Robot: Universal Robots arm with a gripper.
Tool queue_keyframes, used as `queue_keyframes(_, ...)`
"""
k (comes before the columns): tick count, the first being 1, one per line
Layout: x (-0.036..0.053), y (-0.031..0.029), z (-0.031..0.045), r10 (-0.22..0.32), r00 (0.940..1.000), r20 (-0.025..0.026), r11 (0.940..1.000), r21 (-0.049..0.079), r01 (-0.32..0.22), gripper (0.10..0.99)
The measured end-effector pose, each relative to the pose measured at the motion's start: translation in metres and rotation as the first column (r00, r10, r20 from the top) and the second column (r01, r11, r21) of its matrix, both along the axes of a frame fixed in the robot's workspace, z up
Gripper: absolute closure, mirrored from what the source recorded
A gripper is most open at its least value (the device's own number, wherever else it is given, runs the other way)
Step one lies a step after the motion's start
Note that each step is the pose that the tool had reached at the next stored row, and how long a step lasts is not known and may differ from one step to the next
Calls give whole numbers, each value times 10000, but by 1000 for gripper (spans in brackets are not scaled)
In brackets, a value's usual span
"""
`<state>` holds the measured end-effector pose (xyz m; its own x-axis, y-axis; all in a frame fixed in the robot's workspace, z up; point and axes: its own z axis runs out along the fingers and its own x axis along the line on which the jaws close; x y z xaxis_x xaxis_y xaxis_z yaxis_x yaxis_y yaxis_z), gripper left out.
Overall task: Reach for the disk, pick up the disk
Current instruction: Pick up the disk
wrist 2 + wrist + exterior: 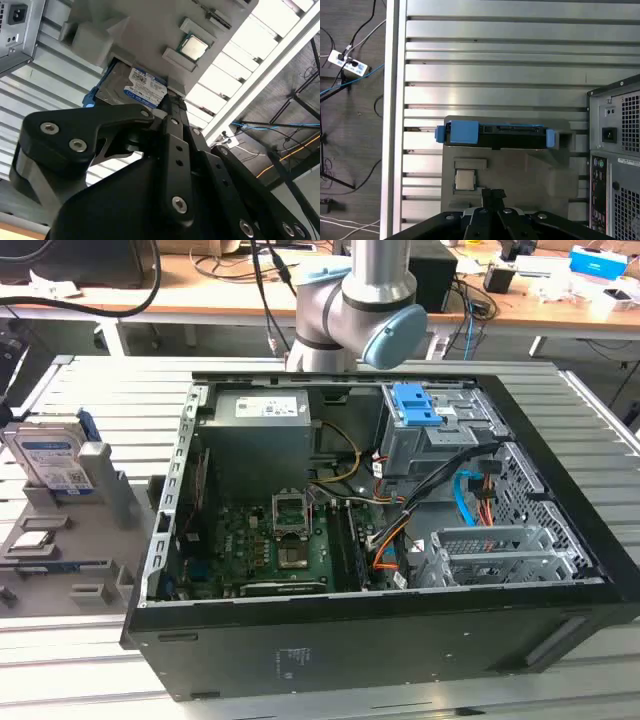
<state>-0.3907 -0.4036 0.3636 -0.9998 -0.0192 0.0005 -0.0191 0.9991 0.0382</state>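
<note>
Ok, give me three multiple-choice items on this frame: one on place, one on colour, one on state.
1. Where is the disk? A in the grey stand, at the exterior view's left of the computer case; B inside the case; C on the floor.
2. What colour is the disk's side rail? A red; B green; C blue.
3. How is the computer case? A closed; B open, motherboard exposed; C upside down.
Answers: A, the exterior view shows it standing there; C, the first wrist view shows the rail blue; B, the motherboard is in plain sight.
</note>
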Motion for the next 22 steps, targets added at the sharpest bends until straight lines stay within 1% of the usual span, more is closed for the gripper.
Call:
queue_keyframes(2,0,0,0,48,10000,0,10000,0,-48,980)
queue_keyframes(3,-1,0,0,356,9994,0,9994,-1,-356,980)
queue_keyframes(6,-1,0,0,714,9974,0,9974,0,-714,980)
queue_keyframes(11,0,0,0,1076,9942,0,9942,0,-1076,980)
queue_keyframes(16,0,0,0,1552,9879,0,9879,0,-1552,980)
queue_keyframes(22,0,0,0,1831,9831,0,9831,0,-1831,980)
